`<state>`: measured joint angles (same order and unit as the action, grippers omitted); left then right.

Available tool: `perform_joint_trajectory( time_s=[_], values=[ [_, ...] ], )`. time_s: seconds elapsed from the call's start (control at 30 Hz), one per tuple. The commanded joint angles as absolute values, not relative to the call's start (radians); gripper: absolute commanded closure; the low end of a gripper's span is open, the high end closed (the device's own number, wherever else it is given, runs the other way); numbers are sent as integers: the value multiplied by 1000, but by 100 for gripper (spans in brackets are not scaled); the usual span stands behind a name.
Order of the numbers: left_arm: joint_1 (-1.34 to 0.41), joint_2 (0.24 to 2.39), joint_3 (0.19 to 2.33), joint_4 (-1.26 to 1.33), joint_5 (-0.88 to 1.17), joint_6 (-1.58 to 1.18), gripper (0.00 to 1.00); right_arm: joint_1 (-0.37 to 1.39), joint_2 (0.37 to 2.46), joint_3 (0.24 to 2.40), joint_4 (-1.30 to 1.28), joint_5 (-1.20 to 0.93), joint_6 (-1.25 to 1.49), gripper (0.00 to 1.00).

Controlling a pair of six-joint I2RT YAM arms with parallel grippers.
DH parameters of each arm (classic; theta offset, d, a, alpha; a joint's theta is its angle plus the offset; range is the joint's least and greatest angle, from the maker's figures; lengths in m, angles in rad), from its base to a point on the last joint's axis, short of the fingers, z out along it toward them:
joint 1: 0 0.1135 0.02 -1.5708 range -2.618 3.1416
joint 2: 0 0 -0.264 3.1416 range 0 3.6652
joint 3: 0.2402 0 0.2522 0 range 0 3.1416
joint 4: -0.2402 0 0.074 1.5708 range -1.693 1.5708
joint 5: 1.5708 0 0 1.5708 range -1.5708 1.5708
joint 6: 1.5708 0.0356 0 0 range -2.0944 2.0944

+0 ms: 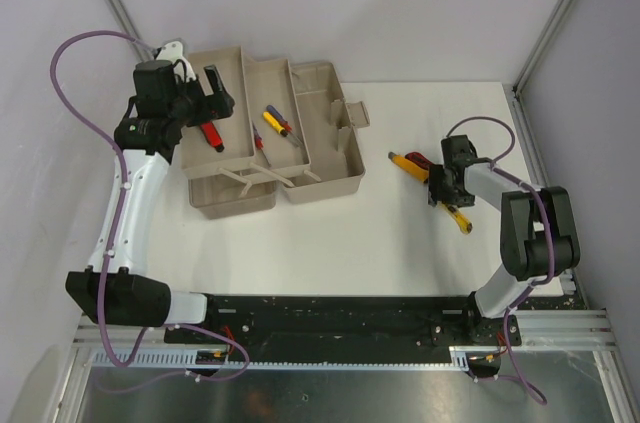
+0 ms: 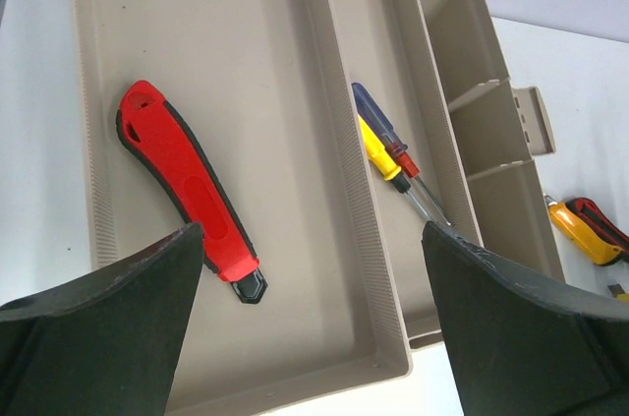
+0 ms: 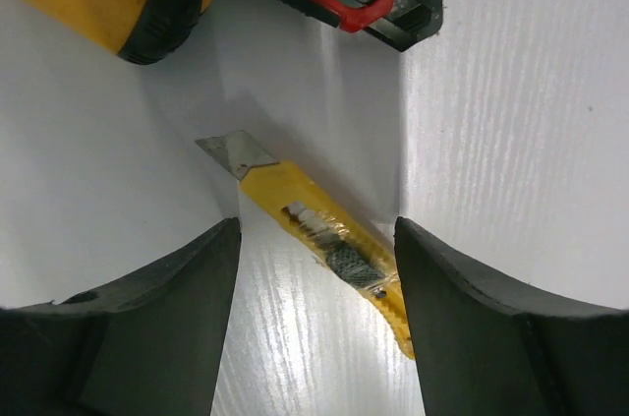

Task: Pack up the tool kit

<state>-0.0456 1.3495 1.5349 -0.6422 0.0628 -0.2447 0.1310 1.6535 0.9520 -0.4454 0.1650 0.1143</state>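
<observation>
The right jaws are spread and empty, straddling a slim yellow cutter that lies on the desk with its blade exposed. Just beyond, two larger cutters lie side by side. Farther off, the toolbox stands open, with screwdrivers in its middle tray. The left jaws, likewise spread and empty, are held above the left tray, where a red cutter lies. Pickup of the slim cutter is judged the step in hand. Closure across its body, clear of the blade, is called for next.
</observation>
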Motion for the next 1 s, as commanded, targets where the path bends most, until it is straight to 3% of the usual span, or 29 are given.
perform_joint_trajectory(
  time_s=[0.0, 0.27, 0.5, 0.67, 0.97],
  values=[
    [-44, 1309, 1550, -634, 130, -246, 4, 129, 1670, 983, -447, 98, 185, 34],
    [-54, 1281, 1527, -633, 206, -250, 4, 204, 1680, 982, -491, 90, 268, 61],
    [-137, 1270, 1510, -633, 191, -245, 3, 230, 1704, 979, -502, 112, 359, 76],
    [-229, 1270, 1506, -631, 185, -243, 4, 238, 1684, 977, -490, 90, 362, 97],
    [-402, 1300, 1459, -575, 281, -335, 3, 206, 1502, 978, -416, -201, 388, 100]
  ],
)
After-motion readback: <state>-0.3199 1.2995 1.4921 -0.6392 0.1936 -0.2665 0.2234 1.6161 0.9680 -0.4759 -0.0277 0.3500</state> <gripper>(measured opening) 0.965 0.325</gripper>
